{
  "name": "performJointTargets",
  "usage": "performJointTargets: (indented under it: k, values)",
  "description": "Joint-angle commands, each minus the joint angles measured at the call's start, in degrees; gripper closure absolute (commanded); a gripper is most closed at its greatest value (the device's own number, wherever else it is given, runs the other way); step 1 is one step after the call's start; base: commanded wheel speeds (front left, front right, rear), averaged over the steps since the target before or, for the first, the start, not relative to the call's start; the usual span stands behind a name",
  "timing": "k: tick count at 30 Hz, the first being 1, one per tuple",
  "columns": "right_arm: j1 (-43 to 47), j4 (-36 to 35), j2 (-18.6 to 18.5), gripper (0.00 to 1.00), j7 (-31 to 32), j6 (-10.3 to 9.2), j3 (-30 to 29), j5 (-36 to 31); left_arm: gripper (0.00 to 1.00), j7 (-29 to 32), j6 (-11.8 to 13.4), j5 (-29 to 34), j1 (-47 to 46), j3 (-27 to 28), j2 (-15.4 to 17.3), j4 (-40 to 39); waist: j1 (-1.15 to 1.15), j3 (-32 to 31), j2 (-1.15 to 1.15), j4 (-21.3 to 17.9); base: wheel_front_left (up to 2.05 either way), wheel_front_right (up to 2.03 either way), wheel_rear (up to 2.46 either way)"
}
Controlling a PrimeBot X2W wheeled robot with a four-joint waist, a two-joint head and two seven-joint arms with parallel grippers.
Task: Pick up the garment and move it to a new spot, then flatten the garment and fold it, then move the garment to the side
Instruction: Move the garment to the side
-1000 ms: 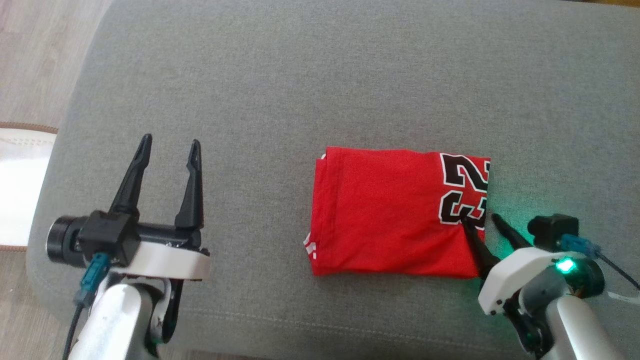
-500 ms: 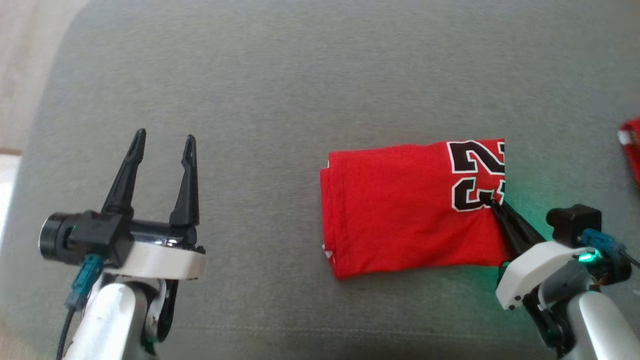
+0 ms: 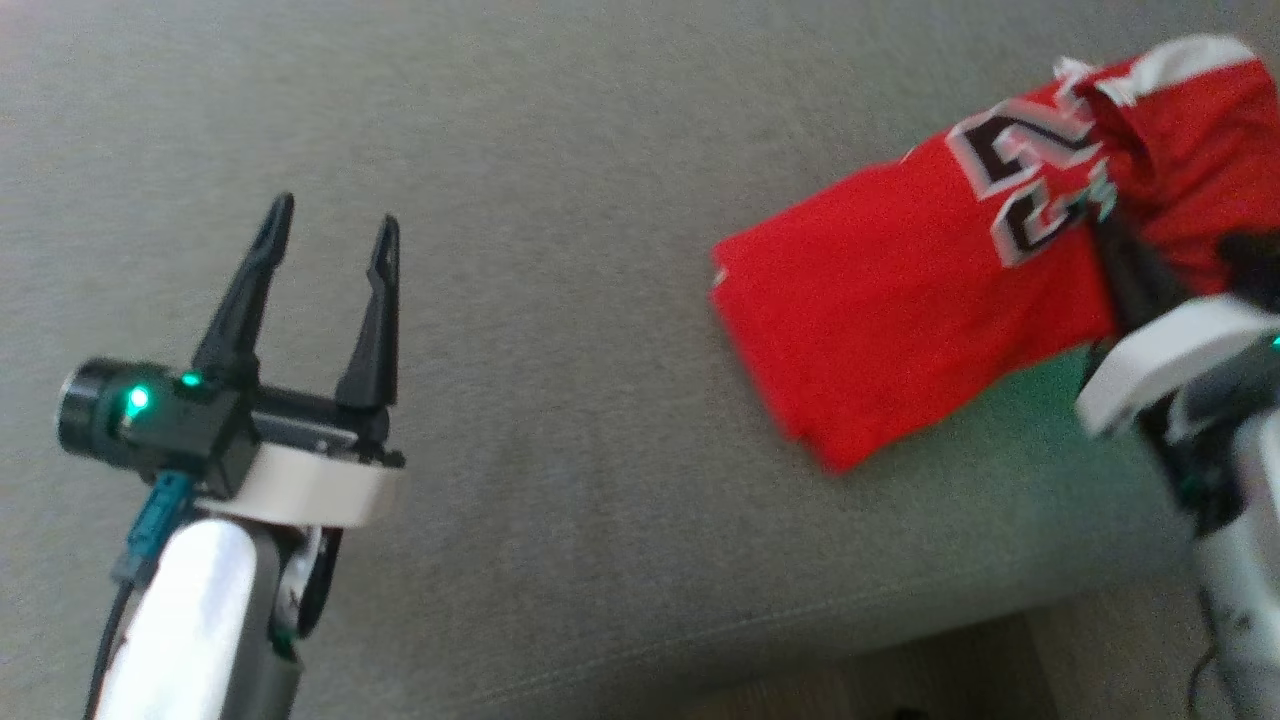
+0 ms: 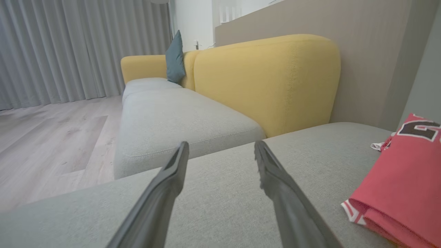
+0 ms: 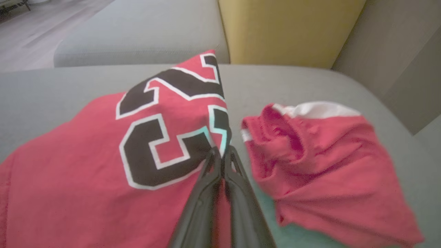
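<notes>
Right tool (image 5: 222, 152) pinches the garment (image 5: 86, 165), left tool (image 4: 221, 146) spread; left wrist view shows yellow backrest (image 4: 268, 79).

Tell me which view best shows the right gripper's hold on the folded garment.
Right wrist view: right gripper shut on the folded garment edge, close up. Head view blurs it; left wrist view shows the garment's far end.

Your head view is smeared by motion: the folded red jersey (image 3: 900, 320) has soft edges, its black, white-outlined number is hard to read, and the right gripper (image 3: 1110, 235) is a dark blur against it. The crumpled red cloth with white trim (image 3: 1190, 110) runs off the right edge. In your left wrist view, the jersey is cut by the right and bottom edges.
</notes>
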Motion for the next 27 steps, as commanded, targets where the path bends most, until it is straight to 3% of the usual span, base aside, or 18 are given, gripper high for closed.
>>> performJointTargets:
  k: [1, 10, 20, 25, 26, 27]
  values:
    - [-4.4, -0.4, -2.5, 1.0, -1.3, 0.22, -0.9, 0.1, 0.0, -0.7, -0.6, 0.7, -3.3, 1.9, 1.8, -1.9, 0.0, 4.3, 0.0, -4.4, 0.0, 0.0, 0.0]
    - [-14.6, 3.7, -5.1, 1.0, -2.4, 0.22, -10.4, -0.1, 0.0, -0.2, -1.6, 1.8, -6.0, 1.6, 4.1, -2.8, 0.0, 10.1, 0.0, -9.2, 0.0, 0.0, 0.0]
    - [-15.0, 3.0, -5.3, 1.0, -1.6, 0.22, -15.8, 0.3, 0.0, 0.4, -2.1, 2.2, -7.9, 0.5, 4.8, -3.7, 0.0, 13.7, 0.0, -10.1, 0.0, 0.0, 0.0]
    - [-14.4, 3.0, -3.9, 1.0, -0.8, 0.22, -20.5, -3.2, 0.0, 0.7, -2.7, 2.3, -9.4, -0.2, 5.0, -4.1, 0.0, 16.0, 0.0, -9.6, 0.0, 0.0, 0.0]
    - [-14.3, 3.3, -3.4, 0.87, -0.4, 0.22, -21.7, -4.6, 0.0, 0.7, -2.9, 2.3, -9.7, -0.4, 5.0, -4.0, 0.0, 16.4, 0.0, -9.5, 0.0, 0.0, 0.0]
    - [-14.3, 4.0, -2.5, 0.67, 0.3, 0.22, -23.1, -6.0, 0.0, 0.7, -3.0, 2.2, -10.0, -0.5, 5.0, -3.9, 0.0, 16.7, 0.0, -9.3, 0.0, 0.0, 0.0]
